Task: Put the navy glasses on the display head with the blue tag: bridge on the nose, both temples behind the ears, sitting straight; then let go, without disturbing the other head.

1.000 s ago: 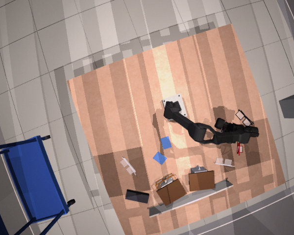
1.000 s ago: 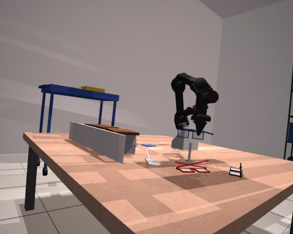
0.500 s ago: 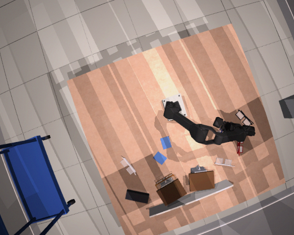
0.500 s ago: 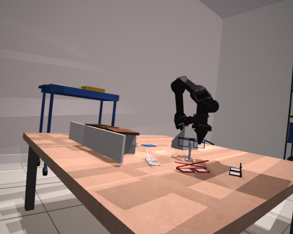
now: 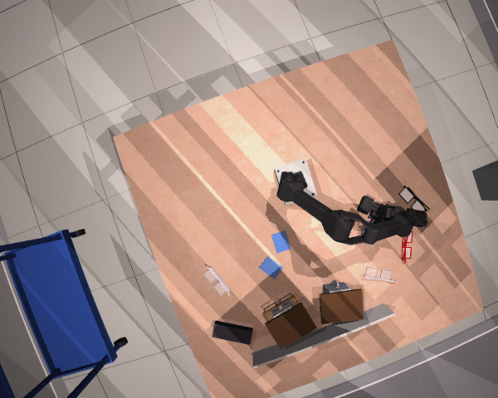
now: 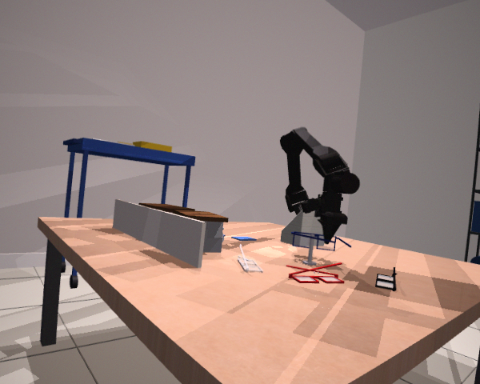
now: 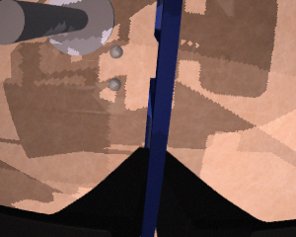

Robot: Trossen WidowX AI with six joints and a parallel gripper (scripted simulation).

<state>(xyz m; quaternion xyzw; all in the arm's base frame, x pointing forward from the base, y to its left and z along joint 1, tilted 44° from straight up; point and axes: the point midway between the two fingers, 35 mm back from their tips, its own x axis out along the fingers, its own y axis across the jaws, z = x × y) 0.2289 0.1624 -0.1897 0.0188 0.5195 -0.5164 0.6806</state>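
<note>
A pair of navy rectangular-framed glasses (image 5: 363, 226) (image 6: 304, 234) (image 7: 166, 84) is held clenched in the black parallel-jaw gripper (image 5: 382, 211) (image 6: 327, 241) (image 7: 151, 158), pinched by the front bar and raised above the table. The long bar is seen in the wrist view to run lengthwise from between the fingertips, with the slim grey post (image 6: 310, 253) (image 7: 51, 22) on a round foot to its left, apart from the bar there. Only one arm is present, so no choice of nearer arm arises. The two grey display heads with flat brown tops, the bare-faced head (image 5: 341, 306) (image 6: 213, 235) and the head in amber glasses (image 5: 290, 325), stand well apart from the grip, before a long grey panel (image 5: 279, 354) (image 6: 162, 231). The blue tag cannot be matched to a head with certainty; the bare-faced one is judged the likelier target. The post should be cleared before the glasses are carried across and turned. Red-framed glasses (image 5: 404, 248) (image 6: 316, 270) lie near on the striped-lit wooden table (image 5: 197, 171) (image 6: 232, 330) (image 7: 237, 173). Beyond, a blue trolley (image 5: 61, 299) (image 6: 137, 154) is seen on the tiled floor.
</note>
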